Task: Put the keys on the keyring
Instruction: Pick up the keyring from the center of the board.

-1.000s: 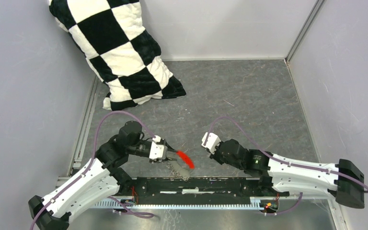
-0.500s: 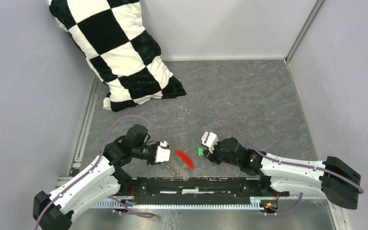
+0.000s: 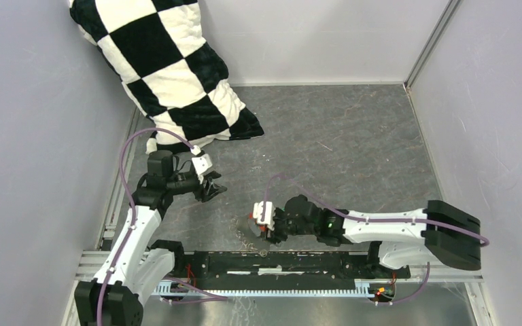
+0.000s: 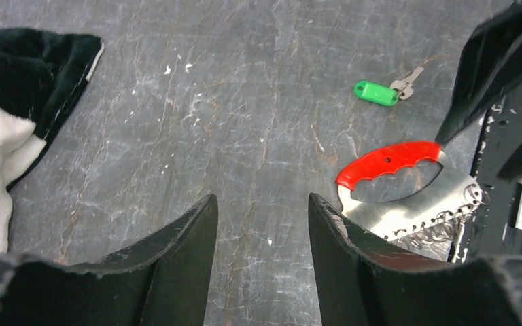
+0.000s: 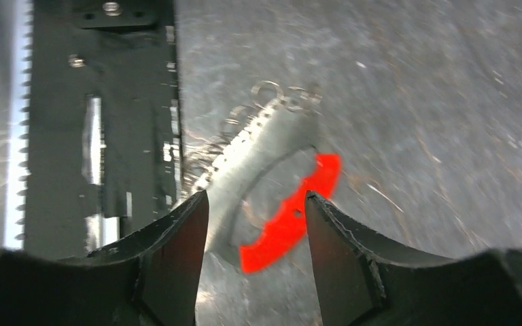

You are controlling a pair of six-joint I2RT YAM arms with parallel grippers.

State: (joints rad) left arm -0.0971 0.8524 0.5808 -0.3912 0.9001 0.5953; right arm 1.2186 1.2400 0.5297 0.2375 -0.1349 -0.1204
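The green-headed key (image 4: 376, 92) lies flat on the grey floor, held by nothing; the top view does not show it. The keyring's red tag (image 4: 389, 163) lies nearby, joined to a silvery curved plate (image 4: 414, 207) and small rings (image 5: 279, 95). My right gripper (image 5: 255, 200) is open just above the red tag (image 5: 292, 217), which shows between its fingers without touching them. From above, the right gripper (image 3: 262, 229) covers most of the tag, and bits of red and the silvery links (image 3: 247, 236) show. My left gripper (image 3: 212, 190) is open and empty (image 4: 262, 204), off to the left of the keyring.
A black-and-white checkered pillow (image 3: 170, 68) leans in the far left corner, its edge close to the left gripper (image 4: 7, 102). The black base rail (image 3: 279, 261) runs right beside the keyring (image 5: 102, 122). Grey walls close in on three sides.
The left gripper opened wider and drew back toward the pillow. The right gripper opened, the green key now lies on the floor, and that gripper slid left over the keyring.
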